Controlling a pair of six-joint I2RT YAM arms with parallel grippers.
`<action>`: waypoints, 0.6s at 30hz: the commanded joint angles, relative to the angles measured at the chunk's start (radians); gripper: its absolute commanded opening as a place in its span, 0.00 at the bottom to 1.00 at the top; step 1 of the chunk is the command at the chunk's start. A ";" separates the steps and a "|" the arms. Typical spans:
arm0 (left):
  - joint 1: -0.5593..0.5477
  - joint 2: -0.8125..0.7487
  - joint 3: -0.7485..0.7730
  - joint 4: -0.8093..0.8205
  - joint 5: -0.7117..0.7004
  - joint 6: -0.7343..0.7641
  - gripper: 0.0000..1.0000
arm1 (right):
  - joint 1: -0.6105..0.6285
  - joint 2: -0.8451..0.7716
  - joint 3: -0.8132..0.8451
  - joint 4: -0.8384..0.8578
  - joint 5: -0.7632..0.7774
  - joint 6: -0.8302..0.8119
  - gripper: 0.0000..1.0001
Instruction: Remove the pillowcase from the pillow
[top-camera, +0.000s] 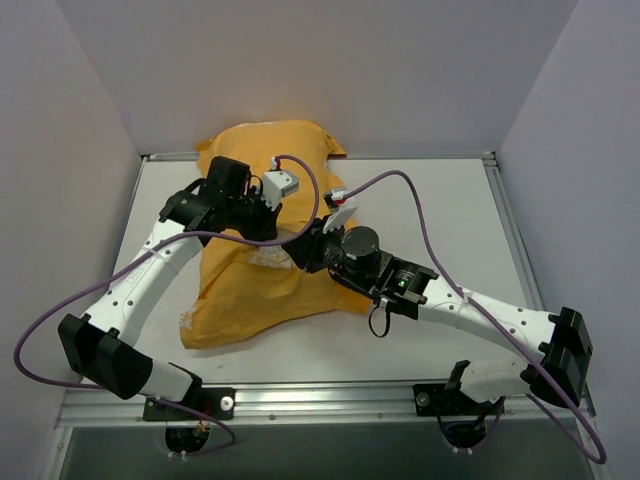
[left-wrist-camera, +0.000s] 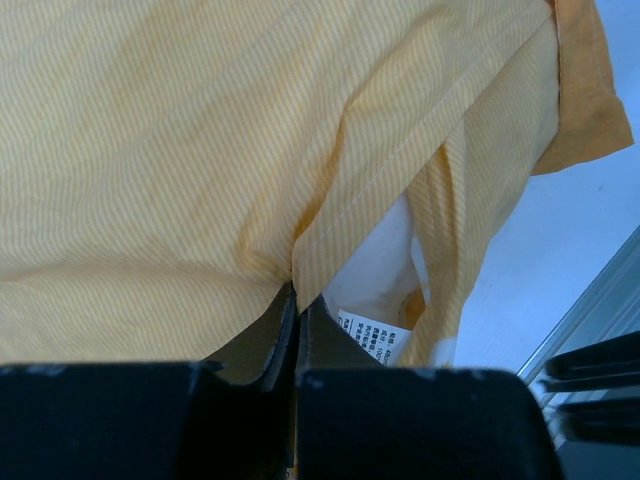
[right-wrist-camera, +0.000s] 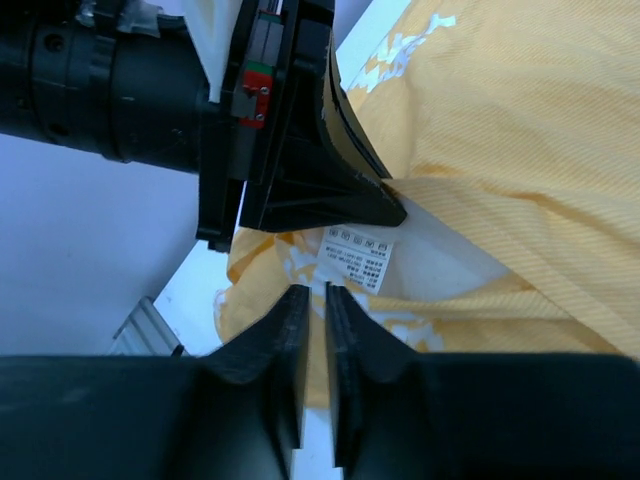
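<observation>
Orange-yellow striped pillowcase (left-wrist-camera: 200, 150), white pillow (left-wrist-camera: 375, 275)

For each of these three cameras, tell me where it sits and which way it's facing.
Top external: above and behind the arm bases, looking down at the table; both arms show.
Left wrist: on the left arm, facing the pillowcase; left end effector pinches its hem.
Right wrist: on the right arm, facing the opening; right end effector nearly closed, left one beyond.
Both wrist views share the pillow tag.
</observation>
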 joint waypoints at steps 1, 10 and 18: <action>0.001 0.005 0.048 0.117 0.063 -0.031 0.02 | -0.015 0.026 -0.008 0.169 0.042 0.033 0.09; 0.000 0.013 0.014 0.155 0.011 -0.031 0.11 | -0.061 0.195 -0.076 0.279 0.034 0.100 0.00; 0.001 0.016 -0.081 0.233 -0.088 -0.002 0.22 | -0.061 0.224 -0.220 0.317 0.034 0.159 0.00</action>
